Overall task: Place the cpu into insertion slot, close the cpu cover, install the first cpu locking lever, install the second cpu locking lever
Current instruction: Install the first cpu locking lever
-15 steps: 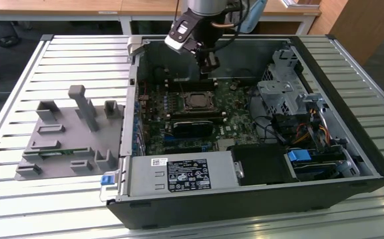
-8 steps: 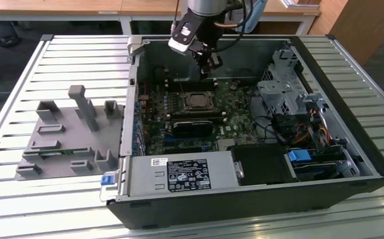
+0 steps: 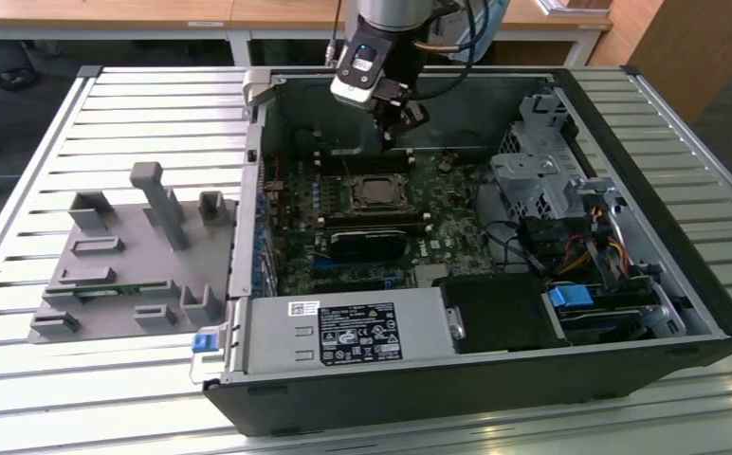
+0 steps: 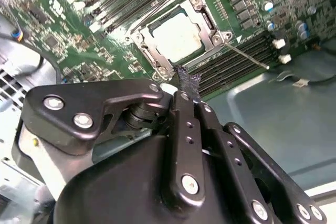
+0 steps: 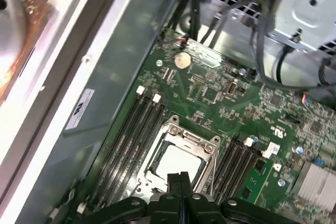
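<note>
The cpu (image 4: 176,38) lies flat in the insertion slot (image 3: 376,192) on the green motherboard inside the open computer case. Its pale metal face (image 5: 176,163) shows through the window of the cpu cover (image 4: 163,11), a silvery frame lying down over it (image 5: 191,139). A thin metal locking lever (image 4: 247,56) juts from one socket corner across the memory slots. My gripper (image 3: 398,133) hangs above the board just beyond the socket's far side. Both wrist views show its black fingers pressed together (image 4: 186,80), (image 5: 178,178), shut with nothing between them.
A grey power-supply box (image 3: 340,332) fills the case's near side. A black block (image 3: 373,237) sits just in front of the socket, with a metal drive cage and cables (image 3: 537,180) at the exterior view's right. A grey fixture plate (image 3: 126,265) lies on the slatted table.
</note>
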`<state>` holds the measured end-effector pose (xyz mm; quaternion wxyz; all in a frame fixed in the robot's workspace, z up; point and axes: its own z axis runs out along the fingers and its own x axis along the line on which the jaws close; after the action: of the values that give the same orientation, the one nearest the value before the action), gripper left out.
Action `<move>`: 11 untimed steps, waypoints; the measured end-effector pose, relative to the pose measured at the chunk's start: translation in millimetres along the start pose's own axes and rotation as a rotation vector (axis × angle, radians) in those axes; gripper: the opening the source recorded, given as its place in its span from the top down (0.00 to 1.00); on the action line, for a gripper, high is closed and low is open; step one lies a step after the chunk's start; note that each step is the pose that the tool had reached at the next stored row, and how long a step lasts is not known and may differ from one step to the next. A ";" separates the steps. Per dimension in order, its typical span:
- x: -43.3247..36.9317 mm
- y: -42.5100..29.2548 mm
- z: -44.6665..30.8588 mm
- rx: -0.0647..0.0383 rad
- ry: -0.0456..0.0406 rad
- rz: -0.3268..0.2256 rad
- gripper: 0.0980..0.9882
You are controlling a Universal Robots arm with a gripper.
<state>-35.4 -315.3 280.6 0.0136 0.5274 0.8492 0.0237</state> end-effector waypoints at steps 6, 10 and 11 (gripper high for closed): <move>0.0 0.0 0.0 0.002 0.0035 -0.109 0.99; 0.0 0.0 0.7 0.003 0.0058 -0.180 0.99; 0.0 -0.1 1.0 0.003 0.0066 -0.197 0.99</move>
<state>-35.5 -315.3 279.6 0.0122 0.4413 0.8970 0.0226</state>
